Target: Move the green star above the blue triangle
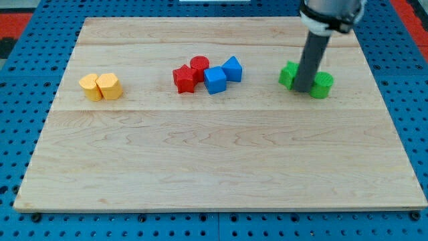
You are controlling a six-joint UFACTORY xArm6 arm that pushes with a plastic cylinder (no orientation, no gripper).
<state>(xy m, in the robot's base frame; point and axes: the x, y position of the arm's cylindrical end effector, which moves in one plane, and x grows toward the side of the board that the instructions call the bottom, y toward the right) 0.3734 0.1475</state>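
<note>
On the board (221, 161): pale wood, visible grain, wide bare room toward 6 o'clock.
Green blocks: green star (289, 74) near the 3 o'clock edge, green cylinder (323, 85) just at its 4 o'clock.
Blue blocks: two blue blocks (215, 79) (232, 68) at centre top; the right one is the triangle.
Red pair: red star (184, 78), red cylinder (199, 65).
Yellow pair: (90, 87) (109, 86), touching, 9 o'clock side.
Arm: rod upright; my tip (305, 90) sits between the greens; no fingers to read.
</note>
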